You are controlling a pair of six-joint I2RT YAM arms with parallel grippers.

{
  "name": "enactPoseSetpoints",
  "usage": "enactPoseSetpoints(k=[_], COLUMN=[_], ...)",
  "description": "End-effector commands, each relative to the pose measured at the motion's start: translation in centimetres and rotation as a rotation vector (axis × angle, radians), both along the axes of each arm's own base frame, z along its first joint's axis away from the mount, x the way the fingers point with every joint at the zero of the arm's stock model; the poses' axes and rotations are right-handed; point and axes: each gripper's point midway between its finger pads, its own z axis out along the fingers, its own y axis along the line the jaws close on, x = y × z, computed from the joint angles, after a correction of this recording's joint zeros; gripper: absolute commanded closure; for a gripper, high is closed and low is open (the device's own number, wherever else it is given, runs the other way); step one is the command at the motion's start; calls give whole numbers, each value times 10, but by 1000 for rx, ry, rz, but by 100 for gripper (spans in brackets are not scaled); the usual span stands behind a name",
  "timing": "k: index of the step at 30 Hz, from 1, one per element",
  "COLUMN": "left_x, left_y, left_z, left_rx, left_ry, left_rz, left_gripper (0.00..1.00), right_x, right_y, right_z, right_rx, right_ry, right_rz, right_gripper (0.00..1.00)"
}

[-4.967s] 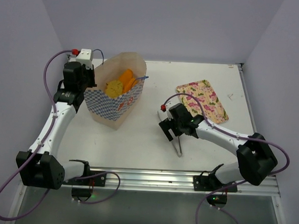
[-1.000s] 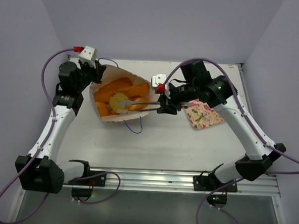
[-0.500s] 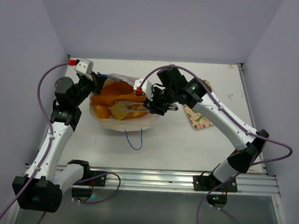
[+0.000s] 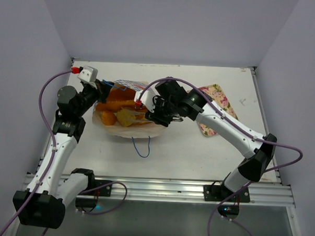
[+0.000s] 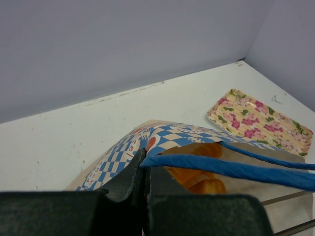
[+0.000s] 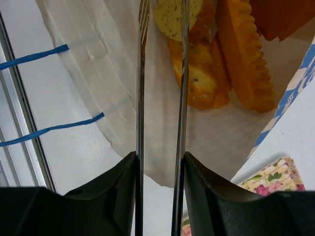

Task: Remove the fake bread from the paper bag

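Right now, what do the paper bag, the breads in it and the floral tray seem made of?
Paper bag: thin matte paper, slumped and creased, with printed checks.
Breads: probably moulded plastic, smooth orange with very regular ridges.
Floral tray: stiff, printed, raised rim; plastic or metal, unclear.

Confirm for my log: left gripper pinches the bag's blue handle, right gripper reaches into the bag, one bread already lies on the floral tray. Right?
No: the floral tray holds no bread, as the left wrist view shows; the bread lies in the paper bag. The rest holds.
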Motion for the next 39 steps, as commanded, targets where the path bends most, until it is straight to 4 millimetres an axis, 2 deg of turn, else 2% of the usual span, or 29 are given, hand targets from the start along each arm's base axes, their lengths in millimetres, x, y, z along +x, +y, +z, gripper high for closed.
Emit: enactPoseSetpoints(k=[1,7,11,17,23,26,27,32,38,39], left_x=[-3,-2,-2,-1,-4,-5,-5,-6,-5,-4], left_y=[0,0,0,0,1,1,1,6,9,10], left_z=[20,22,22,22,26,26,26,23,17,17], left_rx=[-28,-31,-31,-41,-48,-45,-44,-26,-15,-15], left_ry=[-68,-68,-66,-67,-78,-83,-82,-86,-78,-75], left_rz=[-6,-1,0,4,7,5,9,33,52,58], left_gripper=[100,100,100,100,100,100,100,100,100,100], right_x=[12,25,25,26,36,37,37,32,27,25], right_y=[6,7,9,15,13,12,13,12,10,9], right_z=[2,-1,-3,-20,-31,-34,-35,-28,-15,-8], right_rx=[9,-16,-16,-37,-79,-90,-91,-77,-48,-31], right_ry=[-45,-90,-92,-59,-76,-75,-74,-73,-78,-84], right_rz=[-52,-104,-106,-117,-157,-158,-156,-136,-116,-110], right_gripper=[56,56,56,56,58,64,69,84,92,92])
